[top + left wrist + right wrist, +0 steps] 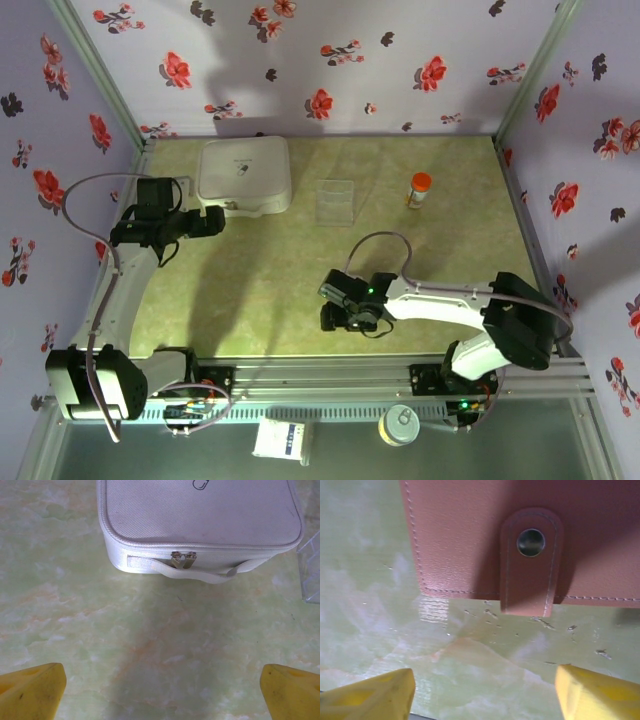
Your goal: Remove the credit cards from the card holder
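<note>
Right gripper (485, 686) facing card holder (465, 540), tab (530, 575) nearest

I'm looking into a lab test cell: floral walls (400, 40) box in the worktop (270, 290), aluminium rail (330, 375) at 6 o'clock.

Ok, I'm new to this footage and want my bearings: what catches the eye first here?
The pinkish-brown leather card holder, closed under its snap tab, lies flat on the green marbled table just ahead of the open right gripper. At the back left a white zip case faces the open left gripper, with a clear tray and an orange-capped bottle to its right.
</note>
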